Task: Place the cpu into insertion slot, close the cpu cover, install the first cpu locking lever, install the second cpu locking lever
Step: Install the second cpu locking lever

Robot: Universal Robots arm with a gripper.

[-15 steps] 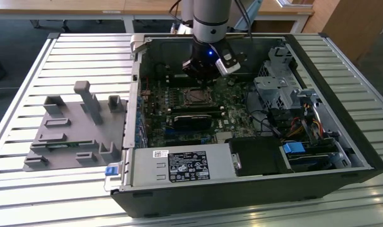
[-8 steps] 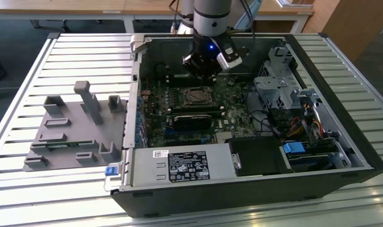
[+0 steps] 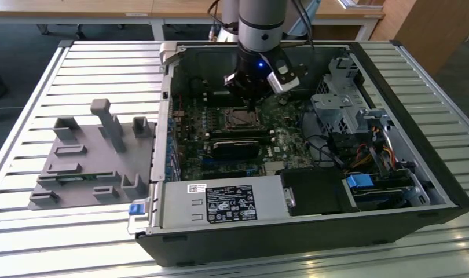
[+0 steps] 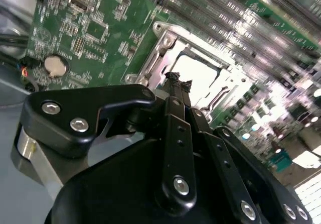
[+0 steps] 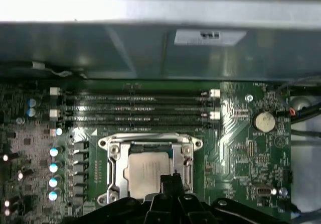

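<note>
A: Silvery-grey metal, square: the cpu [image 5: 149, 172] is recorded lying in the insertion slot [image 5: 113, 170] on the green circuit board [image 5: 241, 138], inside the open computer case [image 3: 312, 231] on the slatted worktop [image 3: 49, 75].

B: Cover status?

A: The cpu cover [image 5: 186, 163] is seen as a silver frame down around the chip; whether it is fully seated cannot be told. No lever is made out clearly.

B: Hand?

A: The hand [image 4: 173, 78] is poised just above the socket's edge, fingertips drawn together, nothing held between them.

B: Step in hand?

A: Judged: cover or lever work. Precise downward contact at the socket's edge is called for.
</note>
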